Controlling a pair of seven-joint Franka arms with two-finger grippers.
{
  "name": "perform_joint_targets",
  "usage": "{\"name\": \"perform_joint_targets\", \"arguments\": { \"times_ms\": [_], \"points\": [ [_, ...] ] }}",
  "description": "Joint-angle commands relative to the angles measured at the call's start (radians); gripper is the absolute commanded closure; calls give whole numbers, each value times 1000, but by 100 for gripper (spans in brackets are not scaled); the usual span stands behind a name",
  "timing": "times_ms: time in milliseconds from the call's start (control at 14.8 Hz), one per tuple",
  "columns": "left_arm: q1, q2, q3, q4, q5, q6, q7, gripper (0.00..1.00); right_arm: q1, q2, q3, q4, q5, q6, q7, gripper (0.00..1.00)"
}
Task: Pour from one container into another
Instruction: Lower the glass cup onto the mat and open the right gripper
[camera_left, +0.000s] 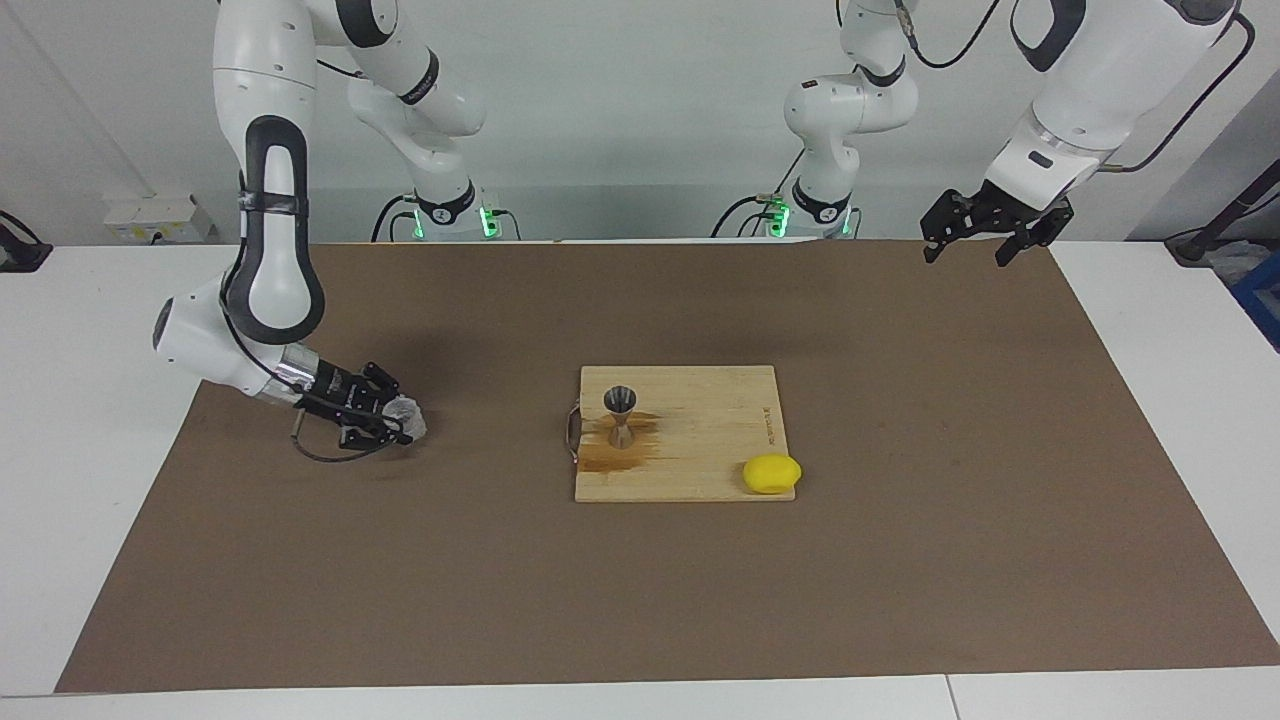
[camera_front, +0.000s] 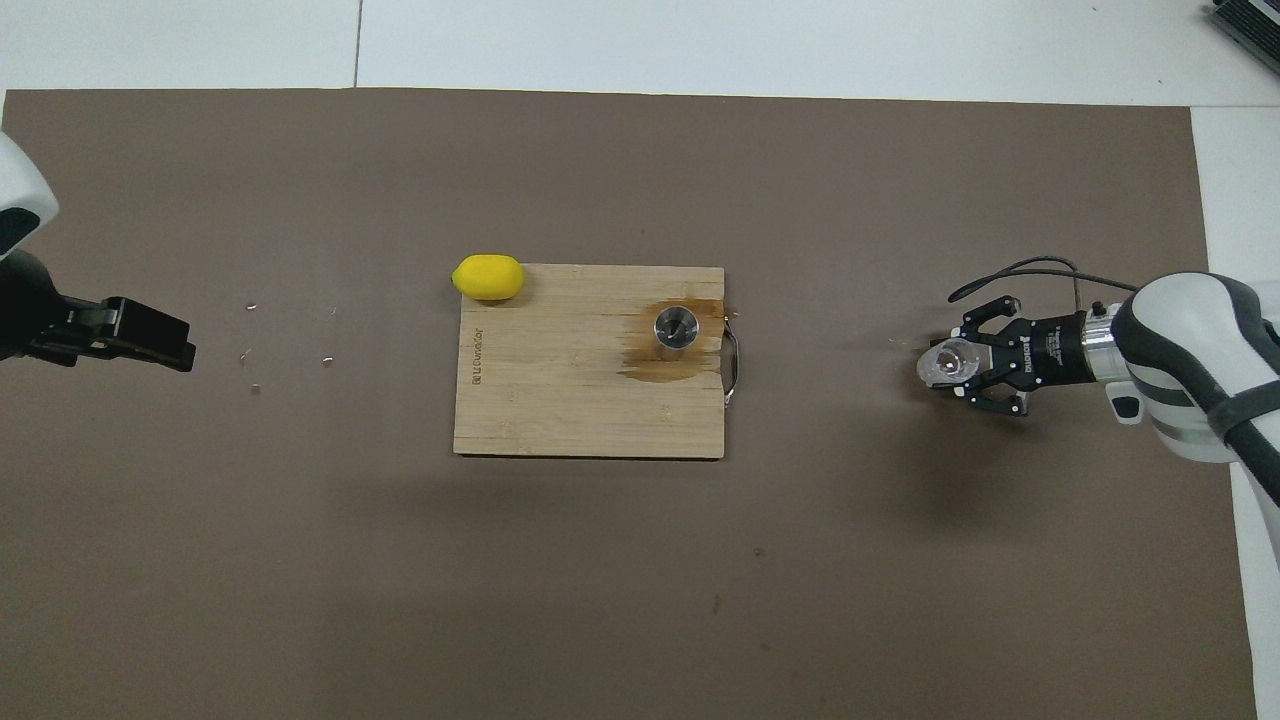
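Note:
The clear glass cup (camera_left: 408, 414) sits low at the brown mat toward the right arm's end of the table, between the fingers of my right gripper (camera_left: 403, 422). The gripper is shut on it; both also show in the overhead view, the cup (camera_front: 944, 361) and the gripper (camera_front: 948, 366). I cannot tell whether the cup rests on the mat. The steel jigger (camera_left: 620, 413) stands upright on the wooden cutting board (camera_left: 700, 400), in a brown wet stain; the overhead view also shows the jigger (camera_front: 676, 327). My left gripper (camera_left: 968, 250) waits open, raised over the mat's edge at the left arm's end.
A yellow lemon (camera_left: 771, 473) lies at the board's corner, farther from the robots than the jigger. The board has a metal handle (camera_front: 733, 360) on the side toward the cup. A few small crumbs (camera_front: 290, 335) lie on the mat near the left gripper.

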Motion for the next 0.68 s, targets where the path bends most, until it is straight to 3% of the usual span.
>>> {"name": "perform_joint_targets", "arguments": {
  "times_ms": [0, 68, 136, 203, 271, 339, 610],
  "points": [
    [-4, -19, 4, -20, -7, -4, -11, 0, -13, -18, 12, -38, 33, 11, -29, 73],
    [-4, -19, 4, -20, -7, -4, -11, 0, -16, -20, 12, -47, 33, 16, -31, 66],
    [-4, -19, 4, -20, -7, -4, -11, 0, -25, -22, 12, -47, 33, 13, -31, 51],
    [-4, -19, 5, -20, -7, -4, -11, 0, -25, -22, 12, -47, 33, 16, -31, 18],
    [-4, -19, 4, -20, -7, -4, -11, 0, -28, -22, 11, -47, 33, 16, -31, 8],
    [-4, -19, 5, -20, -7, -4, -11, 0, -33, -22, 9, -47, 33, 14, -29, 2],
    [-4, -19, 5, -20, -7, -4, -11, 0, -54, -26, 3, -47, 16, 19, -64, 1]
  ]
}}
